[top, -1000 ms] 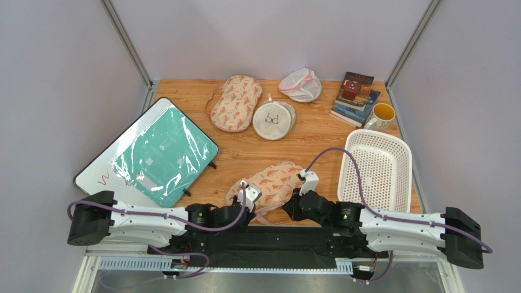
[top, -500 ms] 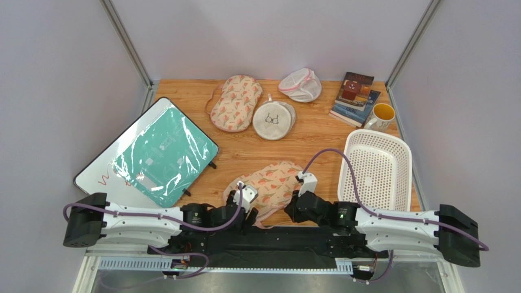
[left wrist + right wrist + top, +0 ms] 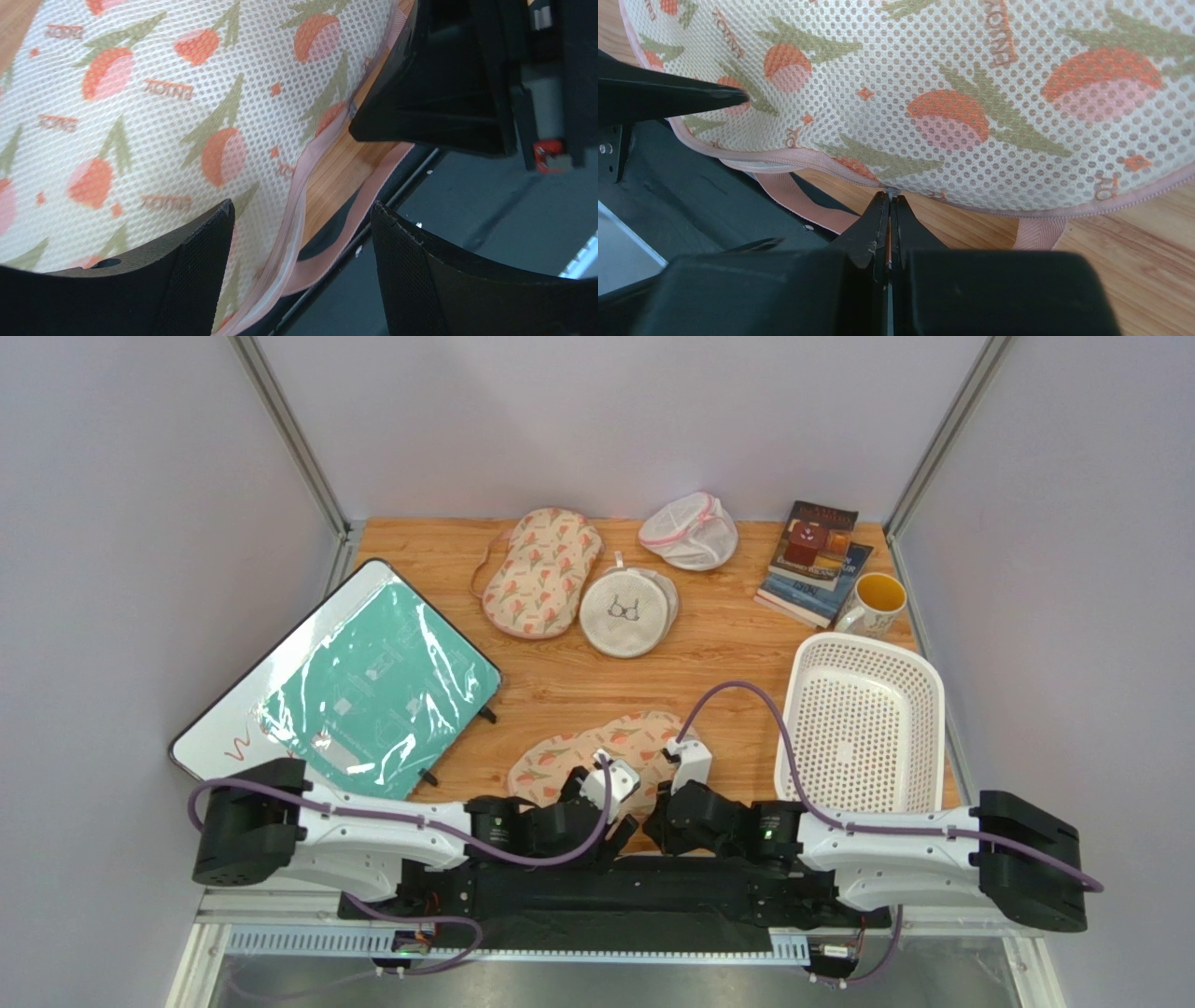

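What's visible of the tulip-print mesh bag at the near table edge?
The mesh bag is a soft, oval pouch of cream netting printed with orange tulips, green leaves and small lettering, edged in pink zipper trim with a pink webbing loop. It lies slightly rumpled on the wooden table, its near edge overhanging the black base. The open left gripper straddles that edge; the shut right gripper has its tips at the trim.
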Robot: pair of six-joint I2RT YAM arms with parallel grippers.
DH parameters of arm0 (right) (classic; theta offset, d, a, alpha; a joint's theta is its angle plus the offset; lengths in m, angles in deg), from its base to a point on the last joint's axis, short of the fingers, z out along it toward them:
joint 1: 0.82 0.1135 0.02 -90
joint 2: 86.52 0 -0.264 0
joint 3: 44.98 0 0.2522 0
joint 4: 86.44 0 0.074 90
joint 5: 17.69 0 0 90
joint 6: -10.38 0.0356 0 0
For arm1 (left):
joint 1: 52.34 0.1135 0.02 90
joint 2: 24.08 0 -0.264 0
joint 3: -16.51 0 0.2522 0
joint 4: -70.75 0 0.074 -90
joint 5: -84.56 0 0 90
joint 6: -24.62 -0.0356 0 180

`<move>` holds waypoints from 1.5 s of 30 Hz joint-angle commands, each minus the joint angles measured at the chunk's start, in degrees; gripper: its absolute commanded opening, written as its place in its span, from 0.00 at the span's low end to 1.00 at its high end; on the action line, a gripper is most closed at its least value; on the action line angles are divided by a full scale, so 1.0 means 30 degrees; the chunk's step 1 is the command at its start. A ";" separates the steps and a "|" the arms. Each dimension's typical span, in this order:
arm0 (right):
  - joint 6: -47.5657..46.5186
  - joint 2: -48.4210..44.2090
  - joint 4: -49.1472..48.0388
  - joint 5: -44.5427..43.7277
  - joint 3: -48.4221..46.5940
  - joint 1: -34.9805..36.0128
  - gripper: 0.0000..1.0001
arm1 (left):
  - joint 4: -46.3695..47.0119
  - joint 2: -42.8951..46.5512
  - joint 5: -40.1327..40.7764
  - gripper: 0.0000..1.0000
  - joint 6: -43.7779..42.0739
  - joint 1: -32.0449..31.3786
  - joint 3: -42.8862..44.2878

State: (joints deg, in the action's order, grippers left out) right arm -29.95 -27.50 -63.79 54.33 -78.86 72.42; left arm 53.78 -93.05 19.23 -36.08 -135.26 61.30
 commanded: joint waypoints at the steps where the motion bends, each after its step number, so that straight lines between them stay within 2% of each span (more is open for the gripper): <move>1: 0.0142 0.0334 -0.1408 0.0074 -0.0881 0.0461 0.00 | 0.1857 -0.1763 0.0214 0.77 -0.0480 -0.0135 0.0936; 6: 0.0289 0.0393 -0.1643 0.0074 -0.0823 0.0784 0.00 | 0.2444 -0.3112 0.0537 0.76 -0.0304 -0.0135 0.1142; 8: 0.0376 0.0422 -0.1643 0.0016 -0.0794 0.0872 0.00 | 0.2386 -0.3492 0.0742 0.72 -0.0129 -0.0135 0.1259; 11: 0.0435 0.0393 -0.1672 -0.0013 -0.0735 0.0961 0.00 | 0.1629 -0.3845 0.1385 0.51 0.0396 -0.0106 0.1463; 12: 0.0407 0.0422 -0.1673 -0.0042 -0.0735 0.0990 0.00 | 0.1392 -0.3904 0.1591 0.40 0.0516 -0.0135 0.1523; 13: 0.0406 0.0423 -0.1644 -0.0043 -0.0735 0.1019 0.00 | 0.1216 -0.3934 0.1970 0.35 0.0662 -0.0135 0.1581; 14: 0.0406 0.0423 -0.1643 -0.0043 -0.0764 0.1019 0.00 | 0.1156 -0.3963 0.2118 0.23 0.0808 -0.0135 0.1582; 18: 0.0435 0.0335 -0.1527 -0.0072 -0.0794 0.1078 0.00 | 0.0482 -0.3876 0.2413 0.00 0.0956 -0.0135 0.1465; 27: 0.0552 -0.0338 -0.0121 -0.0862 -0.0735 0.1078 0.00 | -0.0397 -0.2588 0.3027 0.00 0.1307 -0.0135 0.0412; 41: 0.0641 -0.4056 0.3189 -0.2416 -0.0179 0.0551 0.00 | -0.2563 0.2508 0.3584 0.00 0.2011 -0.0135 -0.2401; 45: 0.0640 -0.4236 0.3191 -0.2299 -0.0207 0.0492 0.00 | -0.2653 0.3857 0.3001 0.00 0.1281 -0.0135 -0.2812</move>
State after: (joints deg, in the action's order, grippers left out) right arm -28.42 -39.41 -56.18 49.83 -79.37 74.25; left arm 48.82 -84.64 28.01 -30.90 -135.52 53.89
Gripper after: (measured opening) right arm 0.005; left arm 0.006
